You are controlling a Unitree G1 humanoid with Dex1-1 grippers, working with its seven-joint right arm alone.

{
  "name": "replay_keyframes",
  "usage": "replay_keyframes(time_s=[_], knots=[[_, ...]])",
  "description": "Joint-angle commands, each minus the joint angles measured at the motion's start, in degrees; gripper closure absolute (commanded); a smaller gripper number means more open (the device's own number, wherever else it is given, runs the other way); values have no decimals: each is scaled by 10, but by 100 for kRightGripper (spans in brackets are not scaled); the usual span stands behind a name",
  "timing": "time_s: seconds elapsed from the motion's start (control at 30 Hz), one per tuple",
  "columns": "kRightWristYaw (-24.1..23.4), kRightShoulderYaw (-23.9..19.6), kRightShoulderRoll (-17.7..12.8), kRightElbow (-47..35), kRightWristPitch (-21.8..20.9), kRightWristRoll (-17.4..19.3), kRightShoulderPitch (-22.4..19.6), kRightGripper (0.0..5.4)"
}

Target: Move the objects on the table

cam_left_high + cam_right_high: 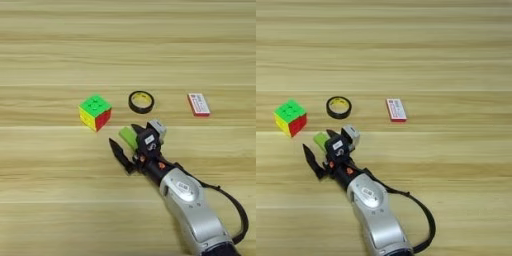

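Left eye view: your gripper (129,146) is spread wide, holding nothing, 1 finger just right of the light-green block (128,136), the other well left of it. Block lies flat on the surface (50,60), just below-right of the puzzle cube (95,112); likely light, stiff, thin, so pinch its long edges. Forearm angles in from bottom right, wrist low.
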Motion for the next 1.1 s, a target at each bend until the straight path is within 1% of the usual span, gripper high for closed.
replay_keyframes(time_s=[0.03,0.13,0.27,0.3,0.37,0.4,0.5,0.83,0.9,1.1], knots=[[-3,-3,-3,-6,14,-1,-11,221],[-3,-3,-3,-6,14,-1,-12,268],[-2,-3,-2,-5,13,0,-12,305],[-2,-3,-2,-4,13,0,-12,324],[-2,-2,-2,-4,13,0,-12,342],[-2,-2,-2,-4,13,-1,-12,365],[-3,-2,-2,-3,12,0,-12,402],[-6,-3,3,-7,9,1,-16,405],[-6,-3,3,-17,11,2,-17,405],[-8,-8,1,-82,27,6,-30,405]])
